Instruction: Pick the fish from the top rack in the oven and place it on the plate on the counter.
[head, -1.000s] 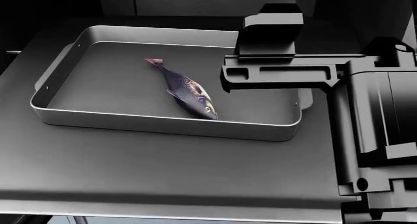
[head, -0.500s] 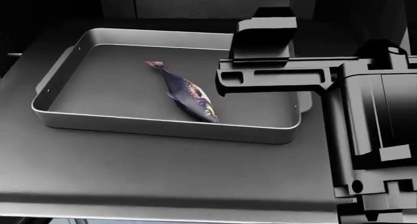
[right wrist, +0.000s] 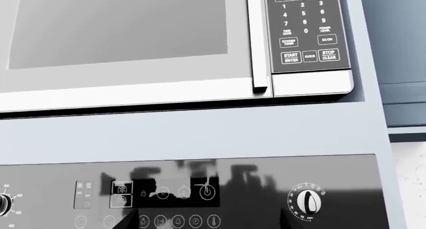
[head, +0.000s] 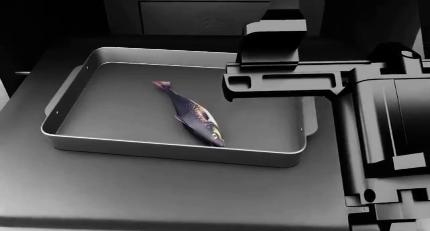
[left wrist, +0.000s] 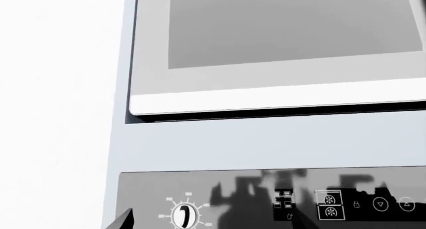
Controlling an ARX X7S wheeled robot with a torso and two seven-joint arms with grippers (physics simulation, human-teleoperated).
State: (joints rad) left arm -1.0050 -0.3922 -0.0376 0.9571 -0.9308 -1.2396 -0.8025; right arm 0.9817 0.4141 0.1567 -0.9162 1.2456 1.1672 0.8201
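Inside the oven's dark interior, the fish (head: 191, 114) lies diagonally in the baking tray (head: 168, 151) on the top rack (head: 134, 190). In front of the oven hangs the right arm (head: 323, 80), its fingers hidden, so released or clenched cannot be told. Both wrist views show only the control panel (right wrist: 193, 191) and a microwave (right wrist: 133, 44).

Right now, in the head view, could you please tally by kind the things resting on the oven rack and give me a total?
Fish: 1, lying inside the tray
Baking tray: 1, sitting on the top rack
Total: 2
The right arm blocks the view of the tray's far right end; its gripper's state cannot be made out.
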